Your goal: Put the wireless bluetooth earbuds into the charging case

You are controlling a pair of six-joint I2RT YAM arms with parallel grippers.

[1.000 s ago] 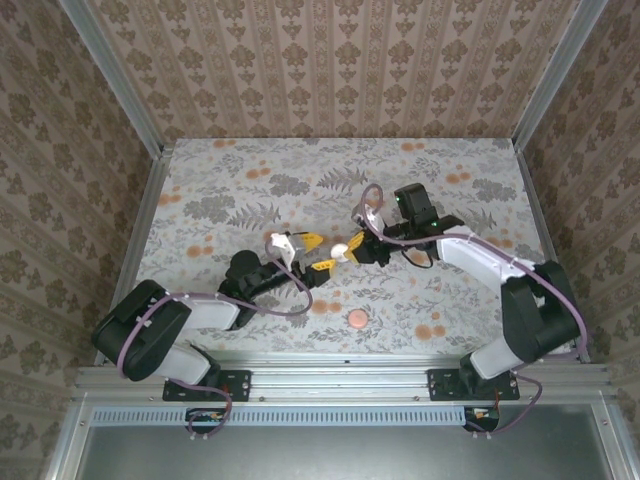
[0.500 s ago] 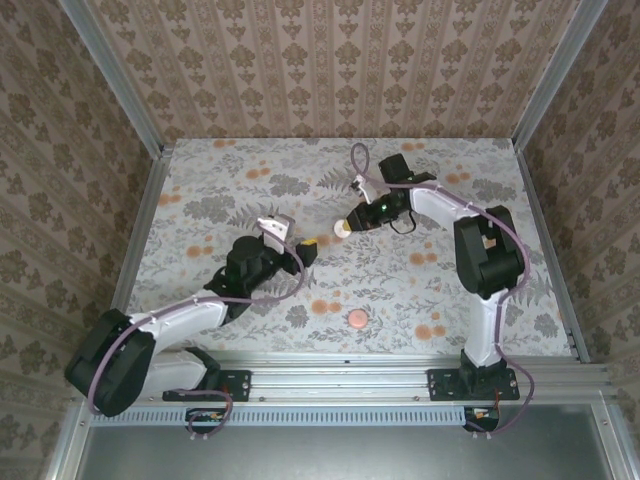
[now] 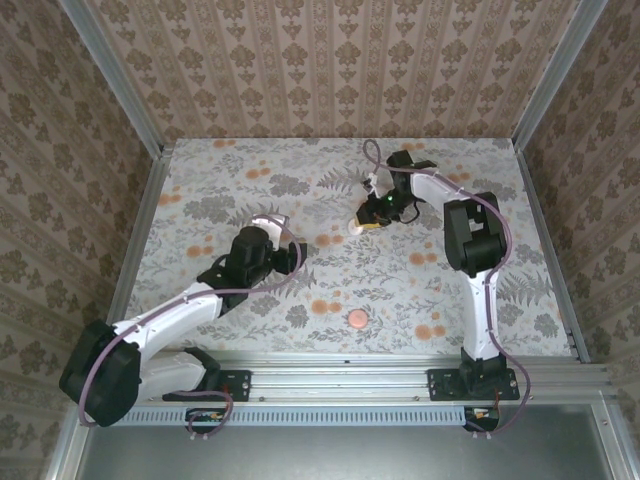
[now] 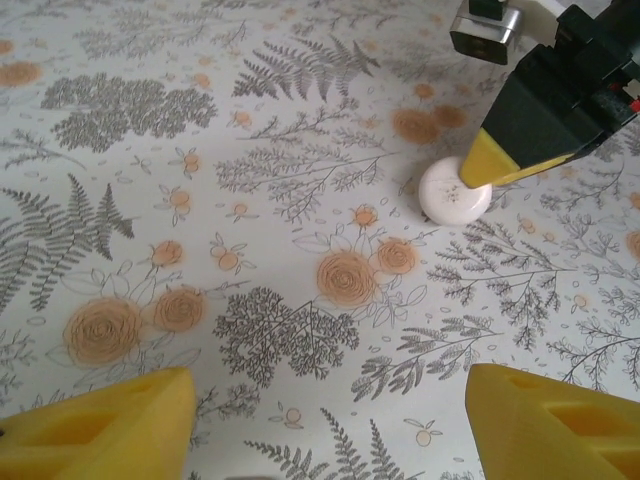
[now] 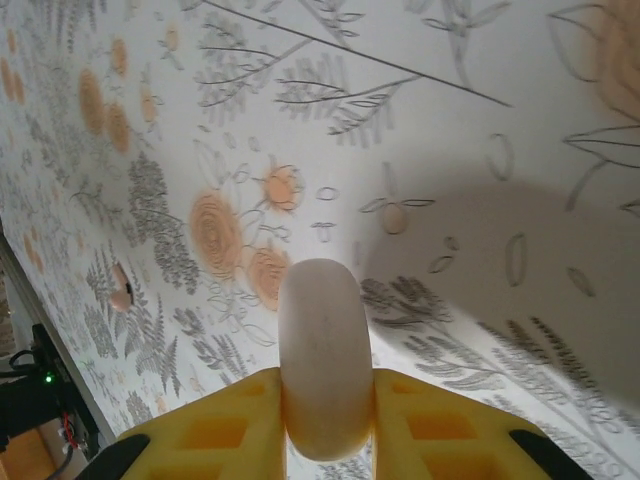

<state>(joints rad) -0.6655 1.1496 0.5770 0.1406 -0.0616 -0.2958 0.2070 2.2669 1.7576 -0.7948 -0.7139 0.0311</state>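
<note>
Right gripper (image 5: 325, 392) clasps a pale round disc (image 5: 322, 340) edge-on, one yellow finger against each flat face, so it is grasping rather than released. I take this disc for the charging case, or one half of it, since it is the one thing in hand and has the rounded shape of such a case. That is a judgement, not something seen. It looks closed or solid, and no open hollow shows on it. In the left wrist view the disc sits low over the table (image 3: 200, 170), at or just above the flowered cloth with its shadow close under it, in the far middle of the surface. I cannot pick out an earbud with certainty: any bud near the disc is hidden by the fingers or too small to tell.

Left gripper (image 4: 330, 425) hangs to the near-left of the disc and points towards it. Its yellow fingers are spread wide with nothing between them. A salmon disc (image 3: 356, 319) lies alone, well apart, close to the near edge between the two arm bases. It may be another piece of the same set.

As for progress, nothing shows an earbud seated, and the case seems only to be at the positioning stage. What is left, as I judge it, is to set the case down steady, open it, find and lift each bud, and seat it in its well.
</note>
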